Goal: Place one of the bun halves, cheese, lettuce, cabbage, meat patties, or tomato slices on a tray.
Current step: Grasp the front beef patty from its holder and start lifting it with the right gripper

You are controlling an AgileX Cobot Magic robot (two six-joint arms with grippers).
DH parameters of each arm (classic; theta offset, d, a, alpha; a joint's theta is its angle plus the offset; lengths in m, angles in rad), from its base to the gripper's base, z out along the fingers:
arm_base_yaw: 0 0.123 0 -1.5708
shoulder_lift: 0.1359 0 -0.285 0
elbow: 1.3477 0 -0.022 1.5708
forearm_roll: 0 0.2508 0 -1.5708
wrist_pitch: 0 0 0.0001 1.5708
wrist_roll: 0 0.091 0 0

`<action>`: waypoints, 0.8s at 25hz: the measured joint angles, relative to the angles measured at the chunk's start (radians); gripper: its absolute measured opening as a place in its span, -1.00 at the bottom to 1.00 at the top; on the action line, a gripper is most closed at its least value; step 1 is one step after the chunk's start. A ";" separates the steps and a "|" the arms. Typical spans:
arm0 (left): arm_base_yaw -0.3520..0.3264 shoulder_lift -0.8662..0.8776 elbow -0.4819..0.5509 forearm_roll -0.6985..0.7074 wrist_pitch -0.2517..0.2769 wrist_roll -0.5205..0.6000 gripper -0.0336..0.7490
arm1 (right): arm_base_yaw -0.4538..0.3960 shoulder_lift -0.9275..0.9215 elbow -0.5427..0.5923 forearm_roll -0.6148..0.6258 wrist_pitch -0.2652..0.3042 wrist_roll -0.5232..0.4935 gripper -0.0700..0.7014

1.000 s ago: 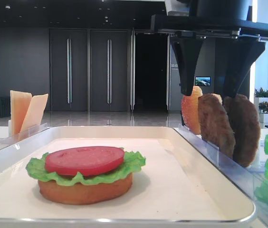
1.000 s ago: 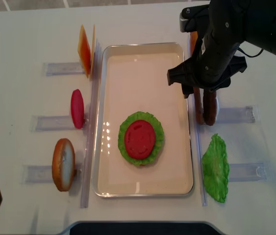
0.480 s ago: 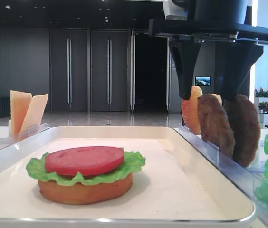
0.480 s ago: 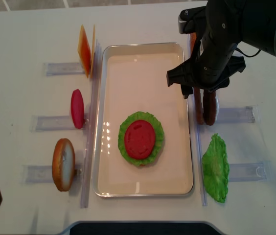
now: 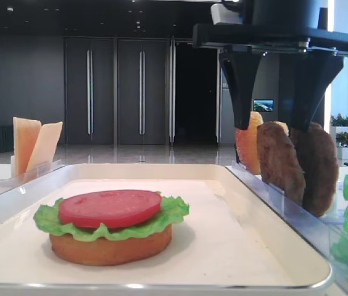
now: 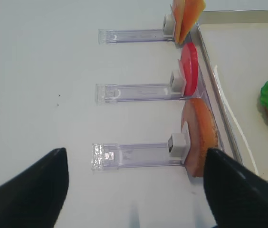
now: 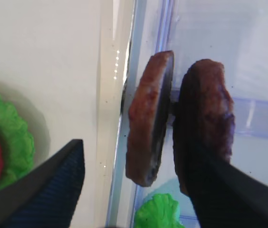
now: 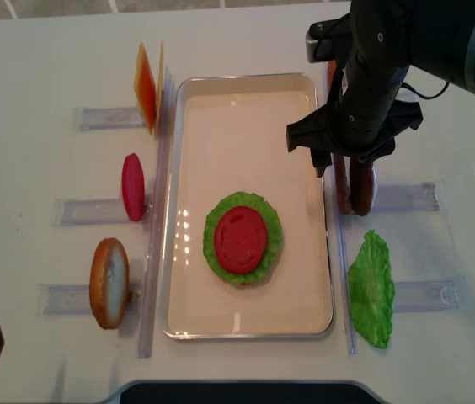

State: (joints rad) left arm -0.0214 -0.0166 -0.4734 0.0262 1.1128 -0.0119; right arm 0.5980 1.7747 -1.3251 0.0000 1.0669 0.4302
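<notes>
Two brown meat patties (image 8: 339, 189) (image 8: 361, 189) stand on edge in a clear holder right of the cream tray (image 8: 246, 331). My right gripper (image 8: 351, 156) hangs open over them. In the right wrist view the lighter patty (image 7: 146, 133) stands between the fingers, and the right finger covers the lower part of the darker patty (image 7: 205, 118). The jaws touch neither. On the tray lies a bun half (image 5: 109, 246) topped with lettuce (image 5: 174, 213) and a tomato slice (image 5: 109, 206). My left gripper (image 6: 136, 190) is open and holds nothing, high above the table left of the tray.
Left of the tray, clear holders carry cheese slices (image 8: 147, 84), a tomato slice (image 8: 133, 187) and a bun half (image 8: 109, 282). A lettuce leaf (image 8: 370, 290) lies in the holder in front of the patties. An orange disc (image 5: 248, 145) stands behind the patties.
The right gripper has come down a little over the patties and stays open. The food has not moved.
</notes>
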 joint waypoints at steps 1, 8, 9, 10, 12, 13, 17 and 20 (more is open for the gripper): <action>0.000 0.000 0.000 0.000 0.000 0.000 0.85 | 0.000 0.003 0.000 0.000 -0.006 0.000 0.38; 0.000 0.000 0.001 0.000 0.000 0.000 0.85 | 0.000 0.013 0.000 0.000 -0.051 0.000 0.38; 0.000 0.000 0.001 0.000 0.000 0.000 0.85 | 0.000 0.017 0.000 0.000 -0.050 0.000 0.38; 0.000 0.000 0.001 0.000 0.000 0.000 0.85 | 0.000 0.023 0.000 0.000 -0.050 0.000 0.38; 0.000 0.000 0.001 0.000 0.000 0.000 0.85 | 0.000 0.034 0.000 0.000 -0.050 0.000 0.38; 0.000 0.000 0.001 0.000 0.000 0.000 0.85 | 0.000 0.039 0.000 0.000 -0.050 0.000 0.38; 0.000 0.000 0.001 0.000 0.000 0.000 0.85 | 0.000 0.044 0.000 0.000 -0.048 0.000 0.33; 0.000 0.000 0.001 0.000 0.000 0.000 0.85 | 0.000 0.044 0.000 -0.017 -0.036 0.000 0.15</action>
State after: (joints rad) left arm -0.0214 -0.0166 -0.4722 0.0262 1.1128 -0.0119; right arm 0.5980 1.8192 -1.3251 -0.0170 1.0310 0.4302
